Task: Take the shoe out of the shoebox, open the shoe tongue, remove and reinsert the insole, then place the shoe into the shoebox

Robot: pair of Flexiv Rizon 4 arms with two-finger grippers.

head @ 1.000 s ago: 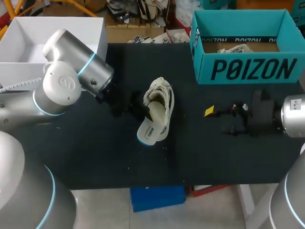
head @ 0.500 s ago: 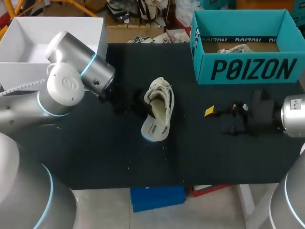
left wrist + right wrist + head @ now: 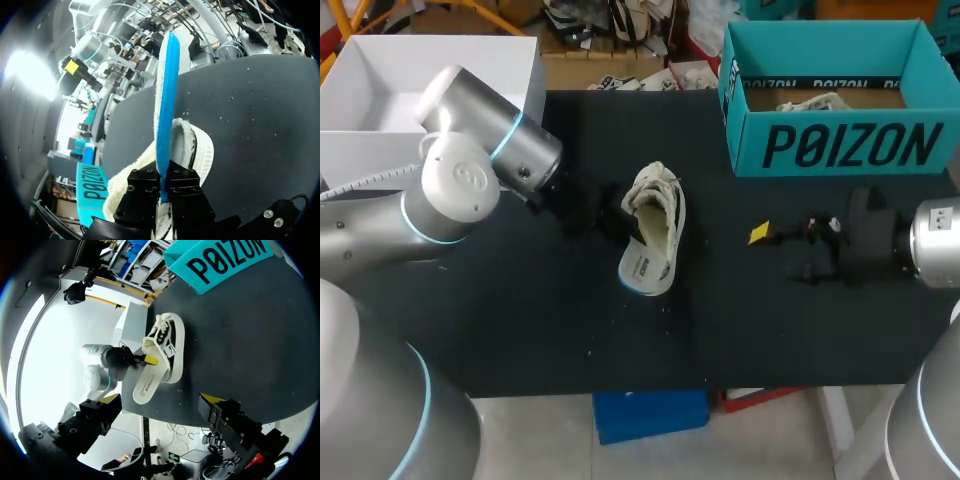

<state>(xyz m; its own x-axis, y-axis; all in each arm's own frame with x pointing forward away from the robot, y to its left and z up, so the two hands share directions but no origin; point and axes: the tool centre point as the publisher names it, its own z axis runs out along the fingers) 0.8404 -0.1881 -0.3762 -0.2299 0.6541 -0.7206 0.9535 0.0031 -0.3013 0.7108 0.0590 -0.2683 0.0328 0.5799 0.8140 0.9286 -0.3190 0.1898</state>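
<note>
Your left gripper (image 3: pixel 163 182) has slid a little to the right, and the insole (image 3: pixel 648 262) went with it, closer in along the shoe (image 3: pixel 655 192). Its jaws pinch the insole tight. I think the insole is going back in. The shoe lies in the middle of the table (image 3: pixel 520 330), out of the box (image 3: pixel 840 145). Your right gripper (image 3: pixel 775 250) sits near the box, jaws wide, holding nothing.
</note>
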